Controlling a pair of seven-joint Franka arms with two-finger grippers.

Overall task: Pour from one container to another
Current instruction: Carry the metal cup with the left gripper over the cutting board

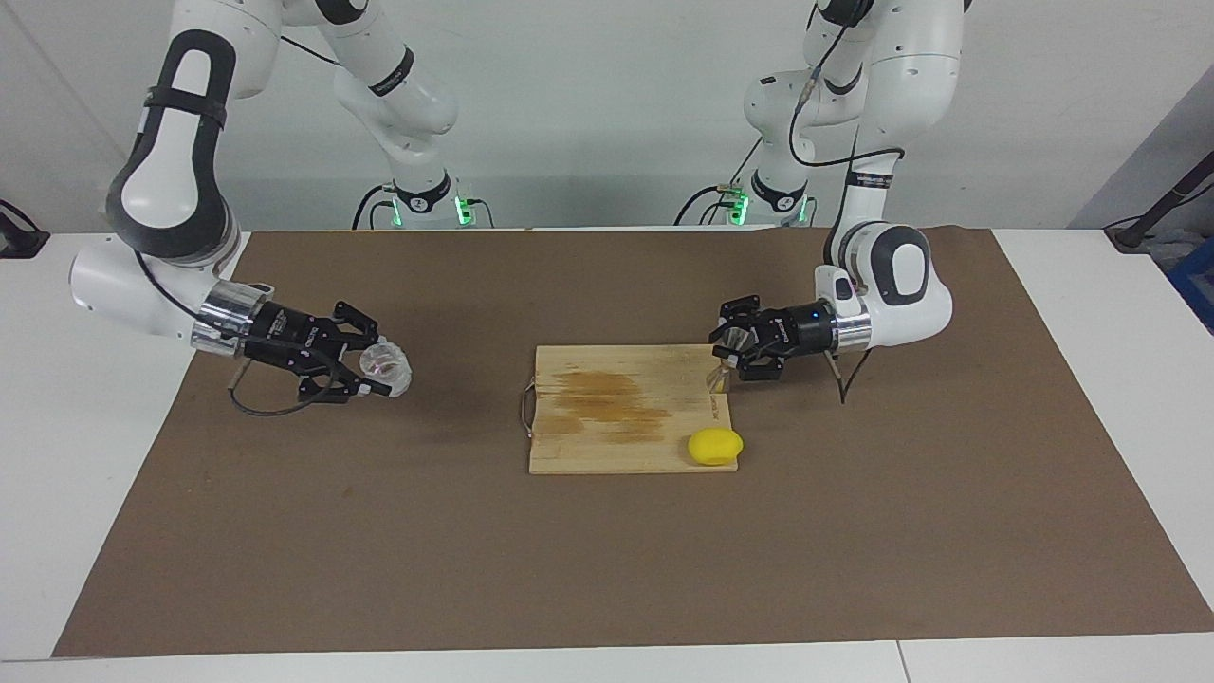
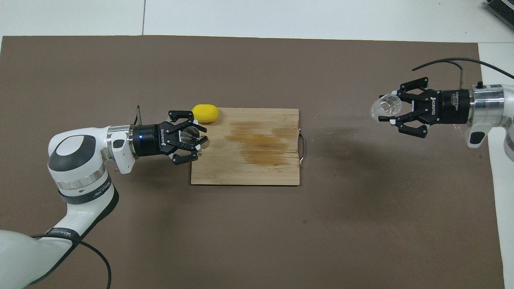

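The left gripper (image 1: 728,353) is clamped on the small grey metal jigger (image 1: 718,378), holding it in the air over the edge of the wooden cutting board (image 1: 616,446) at the left arm's end; seen from overhead, the jigger (image 2: 192,137) shows an open cone between the fingers, and I cannot tell whether anything is in it. The right gripper (image 1: 377,368) is closed on the clear glass tumbler (image 1: 387,369), held tilted on its side above the brown mat (image 1: 607,569) toward the right arm's end of the table, well apart from the board; its contents cannot be made out. A yellow lemon (image 1: 715,447) rests at the board's corner farther from the robots, near the jigger. The board carries a dark stain (image 1: 607,403) across its middle and a metal handle (image 1: 524,410) on the edge toward the right arm.
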